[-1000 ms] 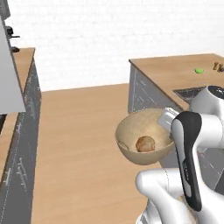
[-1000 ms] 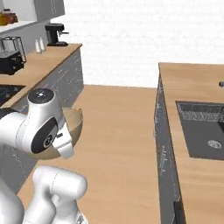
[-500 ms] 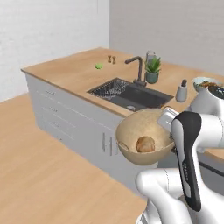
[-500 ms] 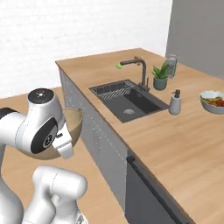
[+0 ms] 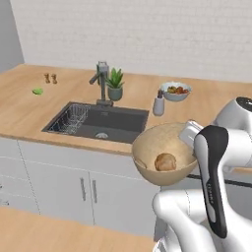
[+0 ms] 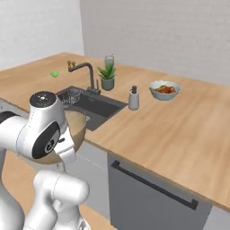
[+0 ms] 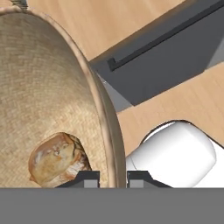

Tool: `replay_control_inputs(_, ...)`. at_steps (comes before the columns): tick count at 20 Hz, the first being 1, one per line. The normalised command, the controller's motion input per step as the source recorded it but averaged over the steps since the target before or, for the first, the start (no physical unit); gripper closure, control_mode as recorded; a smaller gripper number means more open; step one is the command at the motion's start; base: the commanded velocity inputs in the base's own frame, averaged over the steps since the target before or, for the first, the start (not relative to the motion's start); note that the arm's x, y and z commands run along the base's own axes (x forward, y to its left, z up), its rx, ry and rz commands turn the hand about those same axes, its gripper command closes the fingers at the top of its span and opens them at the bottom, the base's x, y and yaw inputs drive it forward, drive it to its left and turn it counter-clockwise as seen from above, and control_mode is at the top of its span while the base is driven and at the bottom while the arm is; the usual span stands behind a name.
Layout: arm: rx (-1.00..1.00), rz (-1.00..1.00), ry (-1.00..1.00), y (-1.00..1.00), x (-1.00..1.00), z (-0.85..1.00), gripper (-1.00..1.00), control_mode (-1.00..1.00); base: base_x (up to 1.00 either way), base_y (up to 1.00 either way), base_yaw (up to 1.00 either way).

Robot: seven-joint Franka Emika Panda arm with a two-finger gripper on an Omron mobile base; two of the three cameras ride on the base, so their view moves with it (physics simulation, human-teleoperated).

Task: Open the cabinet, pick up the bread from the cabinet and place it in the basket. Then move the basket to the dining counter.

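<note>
White brick wall ahead, the dining counter running beneath it. My gripper is clamped on the rim of the basket, which I hold off the floor just short of the counter's near edge, the bread inside. Only the set-down remains, I judge. Right of the fruit bowl the wood lies bare; the sink sits left.

- The arm is folded close to its base, the forearm upright.
- The claw is closed on the rim of the basket, held aloft.
</note>
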Motion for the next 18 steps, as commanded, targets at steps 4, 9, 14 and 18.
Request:
replay_control_inputs(4, 0.00, 0.00, 0.00, 0.00, 0.00, 0.00, 1.00, 1.00, 0.63, 1.00, -0.27)
replay_control_inputs(9, 0.00, 0.00, 0.00, 0.00, 0.00, 0.00, 1.00, 1.00, 0.58, 1.00, -0.06)
replay_control_inputs(14, 0.00, 0.00, 0.00, 0.00, 0.00, 0.00, 1.00, 1.00, 0.65, 1.00, -0.28)
replay_control_inputs(18, 0.00, 0.00, 0.00, 0.00, 0.00, 0.00, 1.00, 1.00, 0.71, 1.00, -0.27)
